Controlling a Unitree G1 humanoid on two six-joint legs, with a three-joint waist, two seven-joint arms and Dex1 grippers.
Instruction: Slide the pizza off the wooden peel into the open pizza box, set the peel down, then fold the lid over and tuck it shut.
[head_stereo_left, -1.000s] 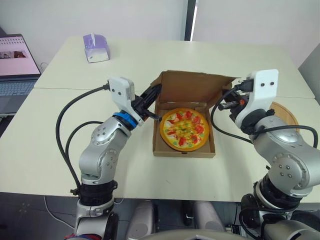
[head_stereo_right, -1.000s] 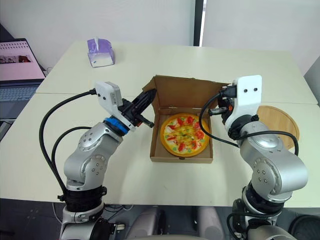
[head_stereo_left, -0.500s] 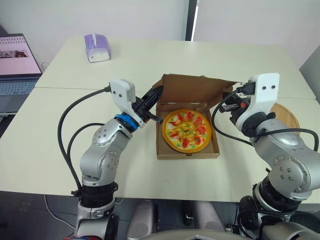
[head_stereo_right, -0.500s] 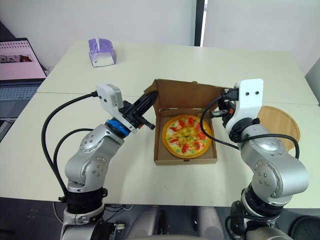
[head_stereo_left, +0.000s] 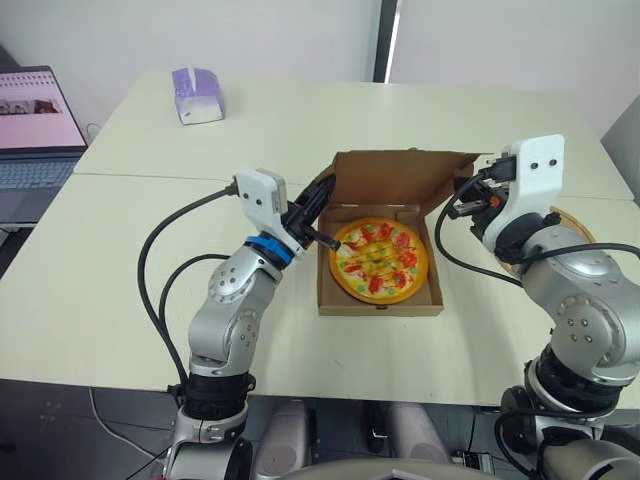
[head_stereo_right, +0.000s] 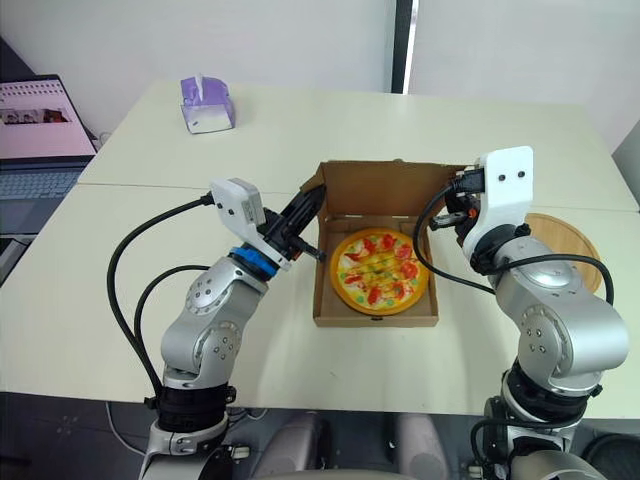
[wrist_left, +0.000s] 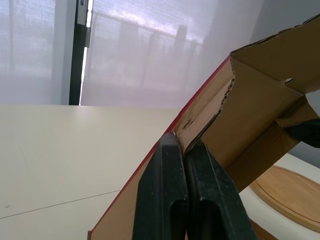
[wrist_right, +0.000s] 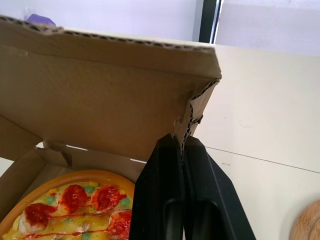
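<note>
The pizza (head_stereo_left: 378, 262) lies in the open cardboard box (head_stereo_left: 380, 302). Its lid (head_stereo_left: 400, 178) stands raised behind the pizza, leaning a little forward. My left gripper (head_stereo_left: 323, 190) is shut on the lid's left side flap; the left wrist view shows its fingers (wrist_left: 170, 165) pinching the cardboard edge (wrist_left: 240, 105). At the other side, my right gripper (head_stereo_left: 465, 193) is shut on the lid's right corner flap, with its fingers (wrist_right: 165, 165) clamped on the corrugated edge (wrist_right: 192, 117). The round wooden peel (head_stereo_right: 568, 238) lies flat on the table to the right of the box.
A purple tissue box (head_stereo_left: 196, 95) sits at the table's far left. An open laptop (head_stereo_left: 35, 130) stands on a separate surface further left. A seam (head_stereo_left: 150, 175) runs between the near and far tabletops.
The camera view has shifted slightly. Both grippers stay clamped on the lid's side flaps, and the lid leans a little further forward over the pizza.
</note>
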